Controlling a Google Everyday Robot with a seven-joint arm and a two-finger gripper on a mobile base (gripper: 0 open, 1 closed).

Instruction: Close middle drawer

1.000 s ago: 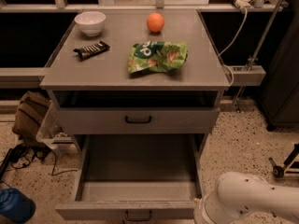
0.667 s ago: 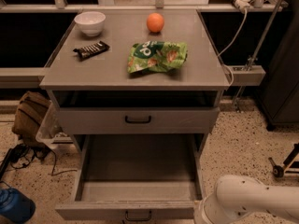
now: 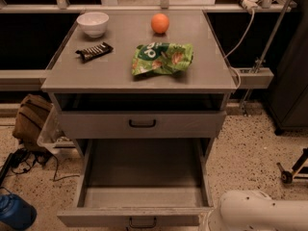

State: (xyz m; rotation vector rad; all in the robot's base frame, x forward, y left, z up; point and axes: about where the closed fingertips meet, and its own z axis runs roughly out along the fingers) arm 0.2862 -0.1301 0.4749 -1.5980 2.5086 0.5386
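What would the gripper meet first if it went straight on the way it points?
Cannot tell: the gripper is out of view; only a white arm segment shows at lower right. Nearest to it is the front panel of the open middle drawer, at its right end, possibly the first contact.

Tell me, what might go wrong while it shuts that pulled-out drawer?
1. The gripper is out of view; only the white arm shows beside the middle drawer, so it could bump the front corner.
2. A hard shove may shake the cabinet and roll the orange off.
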